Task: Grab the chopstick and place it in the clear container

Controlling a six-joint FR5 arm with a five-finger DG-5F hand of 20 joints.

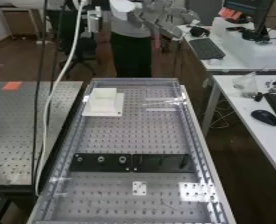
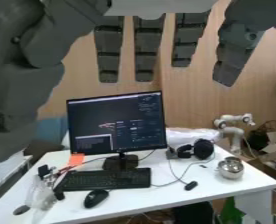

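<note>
The hand [image 1: 163, 21] is at the top of the high view, beyond the bench's far end, beside a white arm part. In the wrist view the fingers of the hand [image 2: 146, 47] hang straight and spread, with nothing held. A clear, shiny object [image 1: 163, 103], perhaps the clear container, is at the bench's far right; its exact shape is hard to tell. A white square block on a wider white base [image 1: 103, 103] stands at the far left. I cannot make out the chopstick for certain; a small dark piece [image 1: 184, 161] lies on the black plate's right end.
A black plate [image 1: 115, 162] with round fittings crosses the middle of the perforated bench [image 1: 135, 135]. A white cable hangs at the left. White desks [image 1: 245, 105] stand to the right, with a monitor [image 2: 117, 122], keyboard [image 2: 105, 179], mouse and metal pot [image 2: 230, 168].
</note>
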